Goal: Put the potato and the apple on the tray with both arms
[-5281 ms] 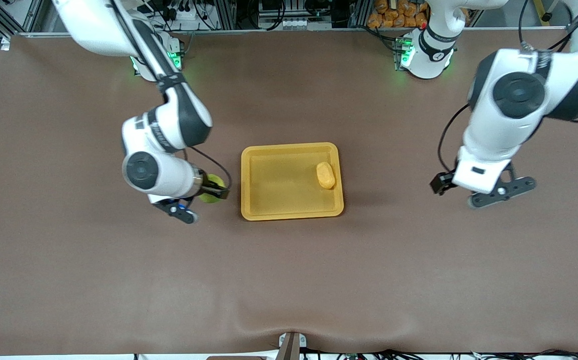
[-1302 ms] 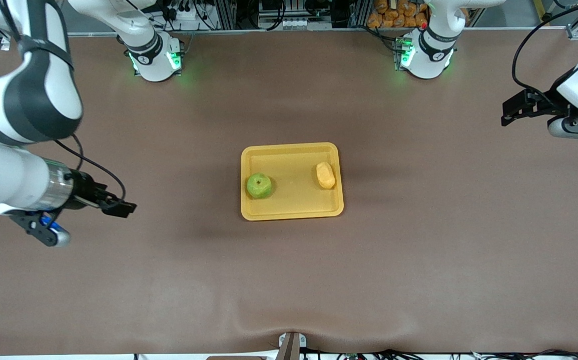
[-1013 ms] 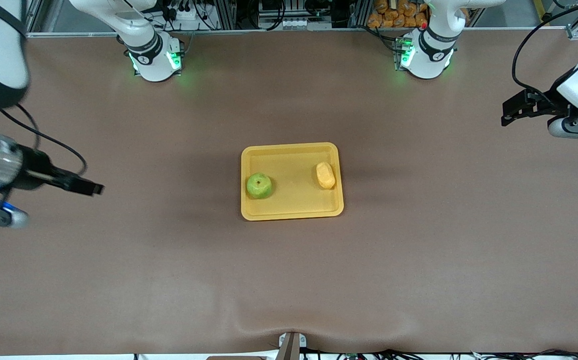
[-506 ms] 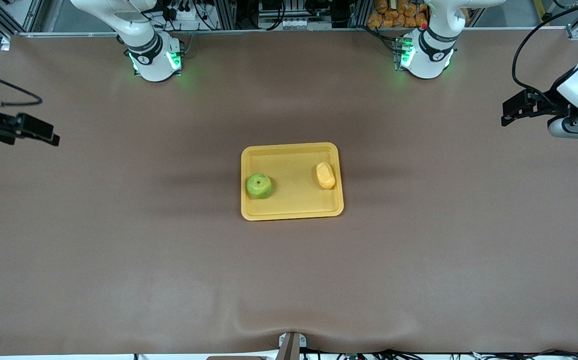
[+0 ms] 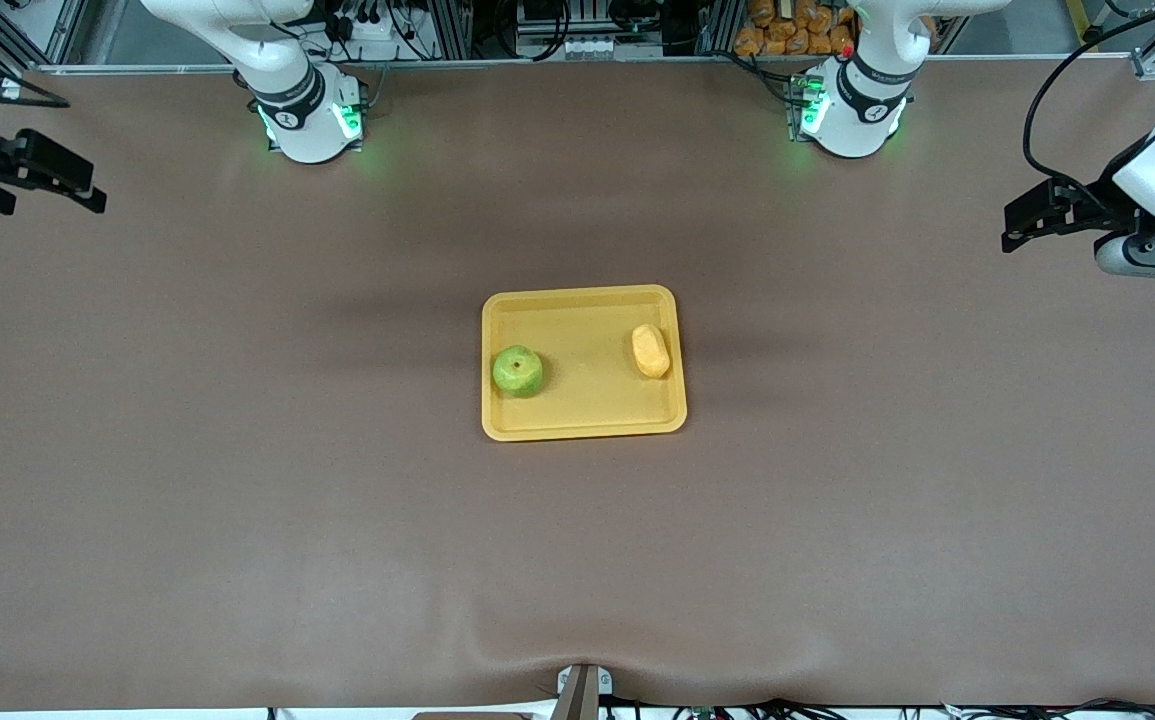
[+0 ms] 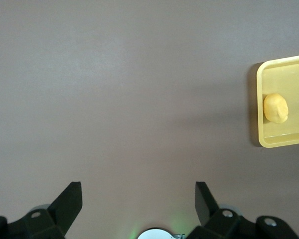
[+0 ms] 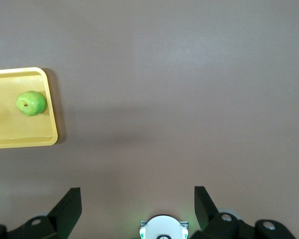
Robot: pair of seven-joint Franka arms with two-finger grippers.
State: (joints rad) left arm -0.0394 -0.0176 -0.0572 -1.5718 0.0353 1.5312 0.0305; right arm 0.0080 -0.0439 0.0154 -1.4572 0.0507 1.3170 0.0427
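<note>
Already both pieces of produce lie on the tray (image 5: 583,425), which sits in the middle of the table (image 5: 337,550). The apple (image 5: 517,371) rests just inside the rim at the end toward the right arm, stem dimple up. The potato (image 5: 650,351) lies near the rim at the end toward the left arm, well apart from the apple. Neither is touched by anything.

The left gripper (image 5: 1022,222) hangs over the bare table at the left arm's end, well apart from the tray, its fingers (image 6: 204,201) spread wide with nothing between them. The right gripper (image 5: 42,175) is over the table's edge at the right arm's end, its fingers (image 7: 71,204) likewise apart and empty.

Judging by this layout, the placing is done: both things are down, both arms are clear, and nothing seems left but parking the arms.
</note>
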